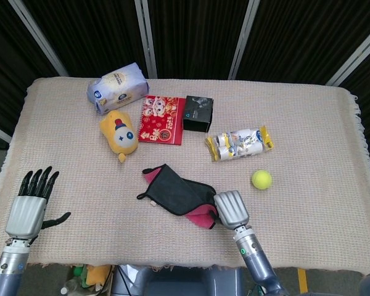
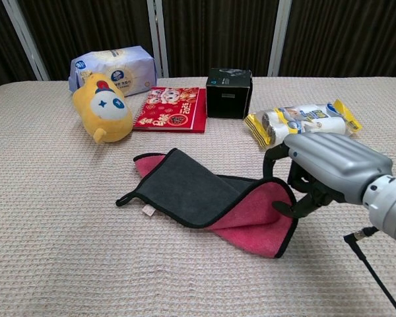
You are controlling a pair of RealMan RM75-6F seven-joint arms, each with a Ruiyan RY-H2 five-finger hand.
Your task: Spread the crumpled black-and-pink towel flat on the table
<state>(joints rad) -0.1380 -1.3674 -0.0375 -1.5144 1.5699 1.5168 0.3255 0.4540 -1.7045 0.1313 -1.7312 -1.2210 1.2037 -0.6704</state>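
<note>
The black-and-pink towel [image 1: 176, 194] [image 2: 204, 195] lies folded over itself near the table's front middle, black side up at the left and pink showing at the right. My right hand [image 1: 231, 209] [image 2: 320, 172] sits at the towel's right edge, fingers curled down with their tips touching the pink fold. Whether they pinch the cloth is hidden. My left hand [image 1: 29, 203] hovers at the table's front left corner, fingers spread and holding nothing.
A yellow plush toy [image 1: 119, 134], a tissue pack [image 1: 117, 86], a red booklet [image 1: 161, 119] and a black box [image 1: 198, 113] stand behind the towel. A snack packet [image 1: 238, 143] and a yellow-green ball [image 1: 261, 179] lie to the right.
</note>
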